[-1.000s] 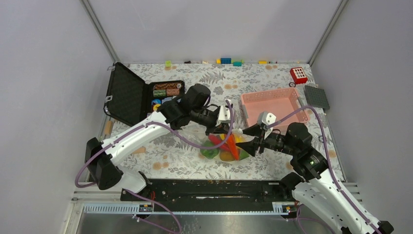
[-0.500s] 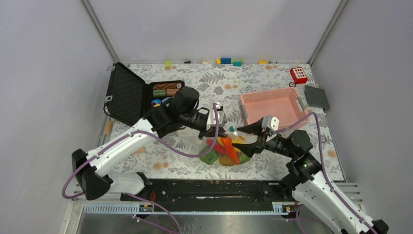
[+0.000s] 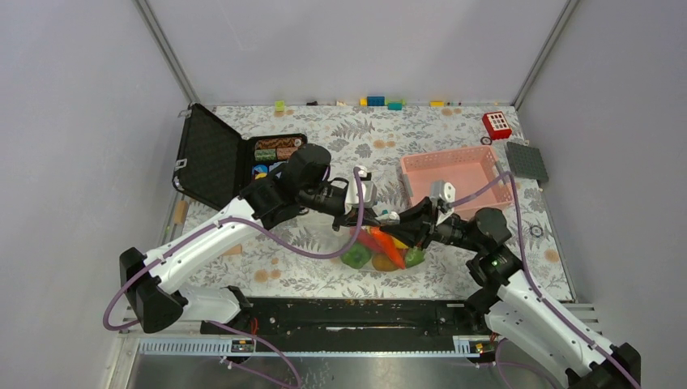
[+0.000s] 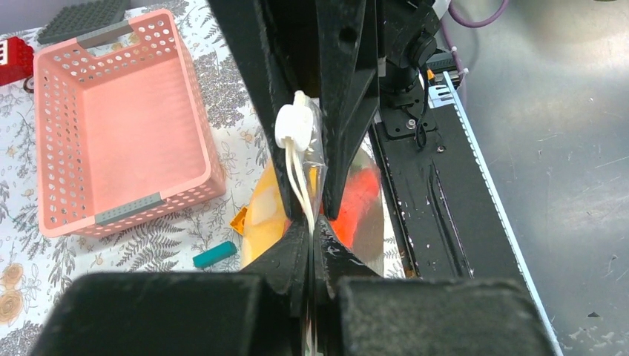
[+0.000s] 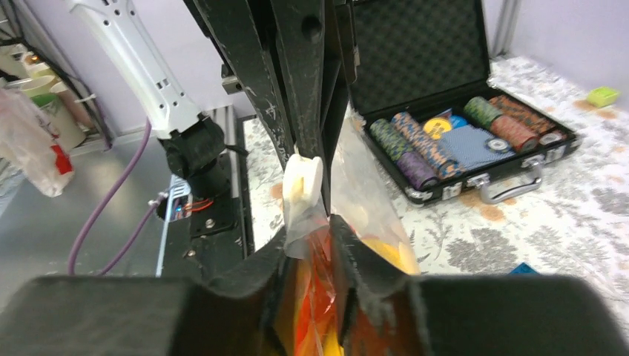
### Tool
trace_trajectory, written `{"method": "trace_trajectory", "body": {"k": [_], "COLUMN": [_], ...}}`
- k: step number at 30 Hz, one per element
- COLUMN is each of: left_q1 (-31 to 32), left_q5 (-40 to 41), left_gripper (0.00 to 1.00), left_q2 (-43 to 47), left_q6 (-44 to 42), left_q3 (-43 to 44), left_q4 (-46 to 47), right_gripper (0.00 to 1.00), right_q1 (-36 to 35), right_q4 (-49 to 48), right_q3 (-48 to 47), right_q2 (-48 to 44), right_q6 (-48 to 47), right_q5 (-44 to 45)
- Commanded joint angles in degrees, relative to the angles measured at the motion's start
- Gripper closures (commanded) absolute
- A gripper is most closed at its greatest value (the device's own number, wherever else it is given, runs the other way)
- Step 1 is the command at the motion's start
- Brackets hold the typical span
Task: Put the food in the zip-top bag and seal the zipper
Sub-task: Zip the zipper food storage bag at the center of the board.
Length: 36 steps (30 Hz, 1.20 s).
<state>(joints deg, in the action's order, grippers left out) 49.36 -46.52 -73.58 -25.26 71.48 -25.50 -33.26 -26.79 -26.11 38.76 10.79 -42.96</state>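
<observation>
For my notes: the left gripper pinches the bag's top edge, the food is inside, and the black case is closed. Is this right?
Not quite: the black case stands open, lid raised, as the right wrist view shows. The rest is correct.

Bright, even overhead light — soft shadows; wrist views blur close up, sharper beyond.

The top external view looks down from above and behind the arm bases over the whole table (image 3: 421, 130). The left wrist view, close against the zip-top bag (image 4: 367, 222), faces the table's right edge and the pink basket (image 4: 133, 133). The right wrist view, equally close, faces the left edge and the black case (image 5: 460, 52). Both wrist views share the bag.
</observation>
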Motion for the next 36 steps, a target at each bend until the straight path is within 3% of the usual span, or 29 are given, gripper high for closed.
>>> {"method": "trace_trajectory", "body": {"k": [1,6,11,15,18,24,32,36], "left_q1": [0.15,0.12,0.13,0.15,0.17,0.16,0.12,0.18], "left_q5": [-0.18,0.81,0.40,0.54,0.79,1.84,3.99,3.18], "left_gripper": [1.00,1.00,1.00,1.00,1.00,1.00,1.00,1.00], "left_q2": [2.22,2.04,1.61,0.88,0.38,-0.15,-1.36,-1.59], "left_q6": [-1.61,-1.81,-1.61,-0.63,-0.01,-0.58,-5.78,-6.66], "left_q3": [-1.15,-1.19,-0.85,-0.06,0.21,0.02,0.54,0.18], "left_q4": [3.88,3.80,3.80,3.81,4.13,4.12,-0.32,-0.74], "right_gripper": [0.78,0.98,0.89,0.71,0.68,0.79,0.69,0.78], "right_q1": [0.20,0.21,0.22,0.25,0.16,0.16,0.18,0.20], "right_q4": [-2.93,0.93,2.47,2.56,3.99,2.70,4.88,4.92], "right_q3": [0.32,-0.05,-0.03,-0.86,-1.40,-1.35,-1.02,0.49], "right_q2": [-5.17,-8.08,-8.43,-6.76,-5.57,-4.77,-5.97,-6.09], "right_q6": [0.65,-0.02,-0.87,-1.44,-2.74,-3.04,-3.76,-3.11], "right_q5": [5.35,5.57,3.97,-0.28,-0.38,-0.34,0.42,0.24]}}
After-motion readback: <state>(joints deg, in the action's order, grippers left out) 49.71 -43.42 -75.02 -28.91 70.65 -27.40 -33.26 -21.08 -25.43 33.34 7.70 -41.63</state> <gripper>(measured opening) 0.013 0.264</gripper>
